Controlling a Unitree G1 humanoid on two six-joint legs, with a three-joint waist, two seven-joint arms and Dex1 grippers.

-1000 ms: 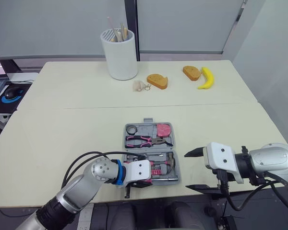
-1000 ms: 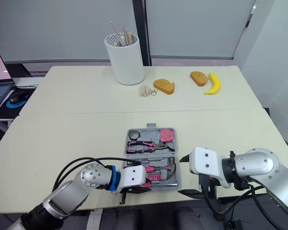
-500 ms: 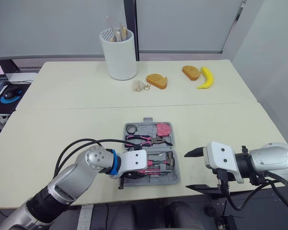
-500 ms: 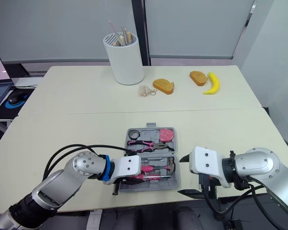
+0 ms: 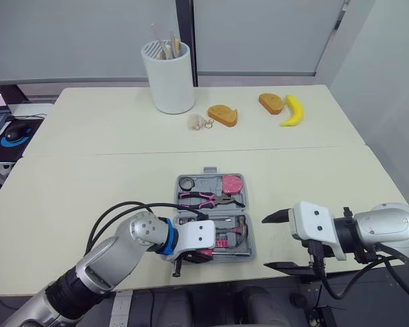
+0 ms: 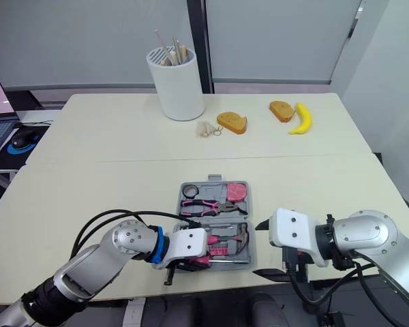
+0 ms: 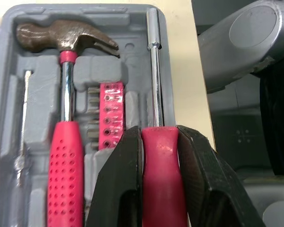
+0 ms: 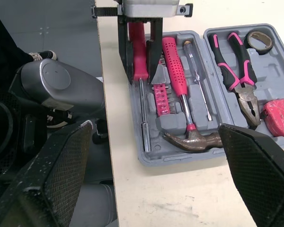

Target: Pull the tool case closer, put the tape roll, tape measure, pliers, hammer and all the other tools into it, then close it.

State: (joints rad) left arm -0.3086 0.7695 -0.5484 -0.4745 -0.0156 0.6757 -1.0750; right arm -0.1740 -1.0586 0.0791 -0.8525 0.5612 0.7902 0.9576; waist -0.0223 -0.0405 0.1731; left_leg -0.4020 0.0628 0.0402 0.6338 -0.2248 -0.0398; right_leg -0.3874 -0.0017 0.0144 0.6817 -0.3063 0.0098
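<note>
The grey tool case [image 5: 210,174] lies open near the table's front edge. Its far half holds the tape roll [image 5: 187,184], the pink tape measure [image 5: 232,184] and the pliers [image 5: 208,199]. The near half holds the hammer [image 7: 66,85], a bit strip and a slim screwdriver. My left gripper [image 7: 159,137] is at the case's near left corner, shut on the pink handle of a long driver [image 7: 155,80] whose metal shaft lies along the case's front slot. My right gripper [image 5: 276,242] stands open just right of the case, nothing between its fingers.
A white cup of sticks [image 5: 169,76] stands at the back. Two bread pieces [image 5: 223,114] [image 5: 272,103], a banana [image 5: 293,110] and a small keyring [image 5: 200,122] lie beyond the case. A mouse [image 5: 17,133] sits off the table's left. The case sits close to the table's front edge.
My left gripper, holding the driver, drew left and away half a second ago, then came back right toward the case's near edge. The right arm has not moved.
</note>
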